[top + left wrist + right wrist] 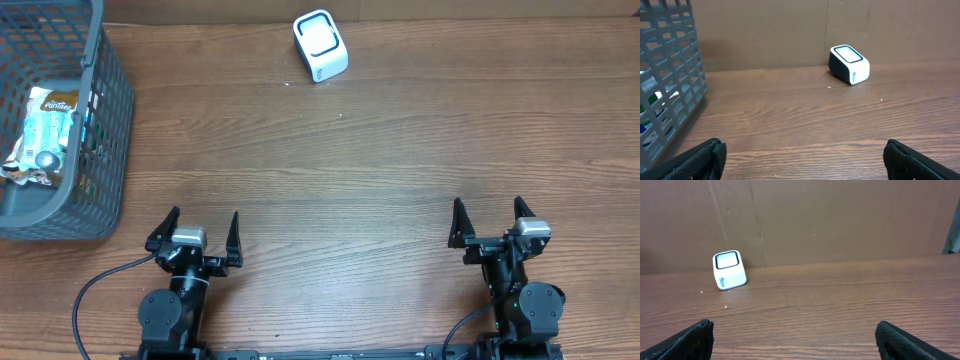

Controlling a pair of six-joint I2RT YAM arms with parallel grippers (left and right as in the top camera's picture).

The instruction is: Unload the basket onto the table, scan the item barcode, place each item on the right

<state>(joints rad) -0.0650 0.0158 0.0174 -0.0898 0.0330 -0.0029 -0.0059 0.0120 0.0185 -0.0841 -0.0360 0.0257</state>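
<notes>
Wooden table (350, 170), white boxy scanner (320, 45)

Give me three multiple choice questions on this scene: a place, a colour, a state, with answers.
1. Where is the snack packet? A inside the grey basket; B lying outside it; C lifted above it.
2. What colour is the scanner casing? A red; B white; C green.
3. How are the left gripper and right gripper? A both shut; B one holding something; C both open, empty.
Answers: 1 A, it lies within the basket's walls; 2 B, white with a dark-framed window; 3 C, fingers spread with nothing between.
</notes>
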